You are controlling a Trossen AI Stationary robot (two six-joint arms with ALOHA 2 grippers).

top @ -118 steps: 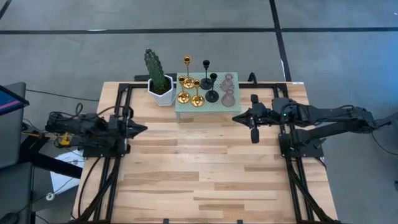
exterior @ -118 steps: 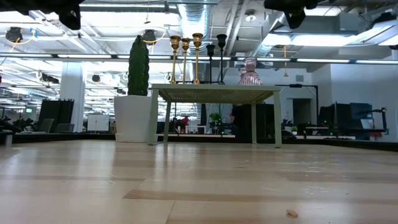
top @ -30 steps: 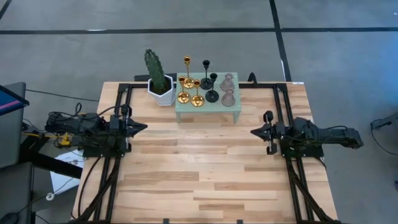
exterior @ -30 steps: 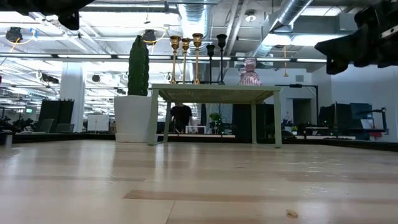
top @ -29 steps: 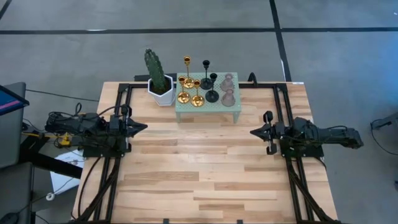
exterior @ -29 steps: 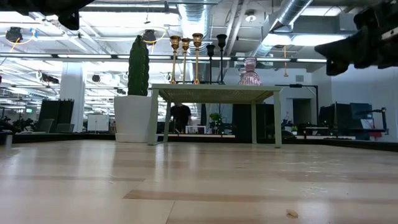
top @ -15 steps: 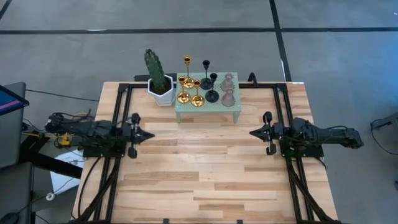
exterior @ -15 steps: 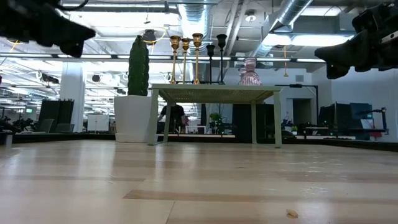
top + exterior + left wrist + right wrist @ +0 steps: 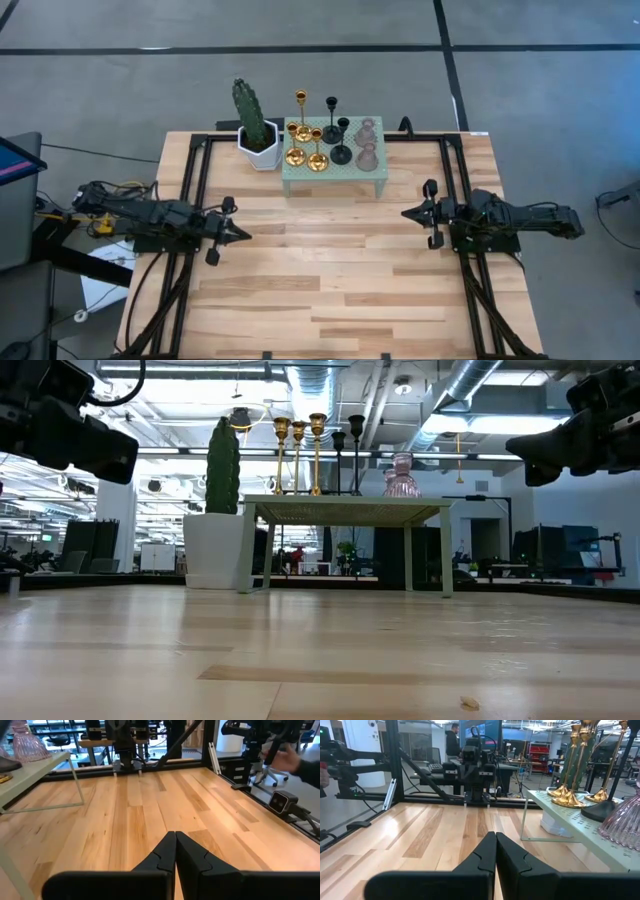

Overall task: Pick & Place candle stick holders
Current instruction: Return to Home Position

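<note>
Candle stick holders [image 9: 330, 135] crowd the shelf [image 9: 335, 170]; both arms low, fingers pressed together, empty.

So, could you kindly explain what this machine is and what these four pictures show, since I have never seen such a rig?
It is a robot with two dark arms mounted at a wooden table. One picture looks straight down from above, one looks level across the tabletop, and two come from cameras on the arms' wrists.

From above, the left arm's tool sits at the table's left side and the right arm's tool at its right side. Both are shut and hold nothing.

At the table's far edge stands a small pale green perforated shelf. On it stand three shiny gold candle holders, two matte black candle holders and two pinkish glass candle holders. Beside the shelf stands a green cactus in a white pot.

The room behind is an open workshop.
</note>
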